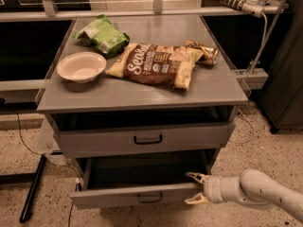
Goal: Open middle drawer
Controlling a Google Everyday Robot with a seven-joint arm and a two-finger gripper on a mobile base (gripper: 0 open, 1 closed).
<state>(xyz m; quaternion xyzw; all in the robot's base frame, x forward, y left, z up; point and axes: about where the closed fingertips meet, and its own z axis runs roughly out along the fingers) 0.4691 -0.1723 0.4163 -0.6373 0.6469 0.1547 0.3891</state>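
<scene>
The middle drawer (118, 196) is pulled partly out of the grey cabinet. Its flat grey front carries a small black bar handle (150, 198), and its dark inside shows behind the front. My gripper (195, 188), white with pale fingers, reaches in from the lower right to the right end of that drawer front. It is open, with one fingertip (193, 176) at the front's top edge and the other below, near its bottom edge. I cannot tell whether the fingers touch the panel.
Above is another drawer (94, 141) with a black handle and a dark gap over it. The cabinet top (142, 91) holds a white bowl (81, 66), a green bag (102, 36) and a brown snack bag (156, 64). A black pole (32, 188) leans at the lower left.
</scene>
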